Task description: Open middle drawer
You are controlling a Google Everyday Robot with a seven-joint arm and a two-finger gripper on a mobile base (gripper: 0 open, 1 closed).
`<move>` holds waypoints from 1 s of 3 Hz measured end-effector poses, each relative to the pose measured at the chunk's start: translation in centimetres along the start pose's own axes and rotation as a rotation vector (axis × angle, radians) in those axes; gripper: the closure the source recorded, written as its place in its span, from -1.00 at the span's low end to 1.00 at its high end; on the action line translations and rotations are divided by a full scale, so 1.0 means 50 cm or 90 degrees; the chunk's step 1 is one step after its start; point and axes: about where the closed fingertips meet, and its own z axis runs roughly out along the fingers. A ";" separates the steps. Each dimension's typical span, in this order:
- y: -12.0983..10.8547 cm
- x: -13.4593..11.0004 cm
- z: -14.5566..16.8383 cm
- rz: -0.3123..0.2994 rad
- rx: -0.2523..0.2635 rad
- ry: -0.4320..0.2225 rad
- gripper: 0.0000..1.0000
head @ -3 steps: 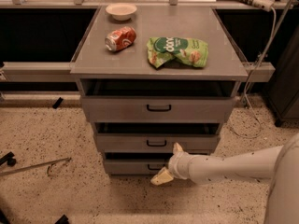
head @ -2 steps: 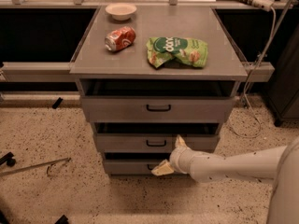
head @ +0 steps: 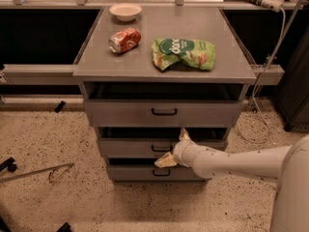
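The grey tabletop [head: 231,37] bears a white bowl [head: 125,11] far left, a red can [head: 125,40] on its side just nearer, a green bag [head: 183,53] to its right; the hand [head: 174,148] sits below, at the middle drawer [head: 125,149] front.

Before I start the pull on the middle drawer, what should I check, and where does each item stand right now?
1. Right drawer: the gripper is at the middle drawer, not the top drawer or the bottom drawer: ok.
2. Fingers spread, one near the front's upper edge and one lower down: ok.
3. Black bar handle sitting between the fingers: cannot tell, the gripper hides part of it.
4. Grip closed on the handle: not ok, the fingers are apart.
5. Soda can on its side on top, set well back from the front edge: ok.
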 end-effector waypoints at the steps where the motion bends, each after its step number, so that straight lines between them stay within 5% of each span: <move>1: -0.024 -0.021 0.040 -0.014 -0.007 0.011 -1.00; 3: -0.018 -0.020 0.058 -0.021 -0.019 0.022 -1.00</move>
